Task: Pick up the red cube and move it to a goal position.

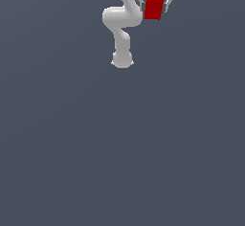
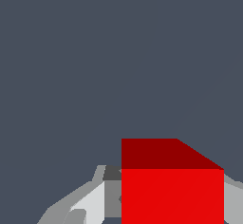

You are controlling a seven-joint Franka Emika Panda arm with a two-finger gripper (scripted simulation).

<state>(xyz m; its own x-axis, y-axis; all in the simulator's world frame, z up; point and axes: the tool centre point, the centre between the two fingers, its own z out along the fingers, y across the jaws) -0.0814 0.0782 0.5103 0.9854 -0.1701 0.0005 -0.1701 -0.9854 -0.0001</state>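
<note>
Carrying step: the gripper (image 1: 154, 8) holds the red cube (image 1: 154, 7), so by my reading the pick is done and the move to the goal is in hand.
Pincer state: the jaws stand clamped on the cube, one finger against each of its opposite sides; the wrist view shows a pale finger (image 2: 92, 201) pressed to one side of the red cube (image 2: 172, 194).
Cube location: between the fingers, near the top edge of the exterior view, just toward the exterior view's right of the white arm (image 1: 119, 24); whether it is clear of the grey floor (image 1: 119, 148) I judge likely, but no shadow settles it.
Goal position: no marker shows in either view, so where the goal lies cannot be told.
Next move: it calls for a steady grip while the arm travels, with no slackening of the jaws until the cube sits at the goal; a matte, plain cube should hold without slipping.
Risk: a jerk in transit could twist the cube between the pads.
Writing: none readable; no brand or label on cube, arm or floor.
</note>
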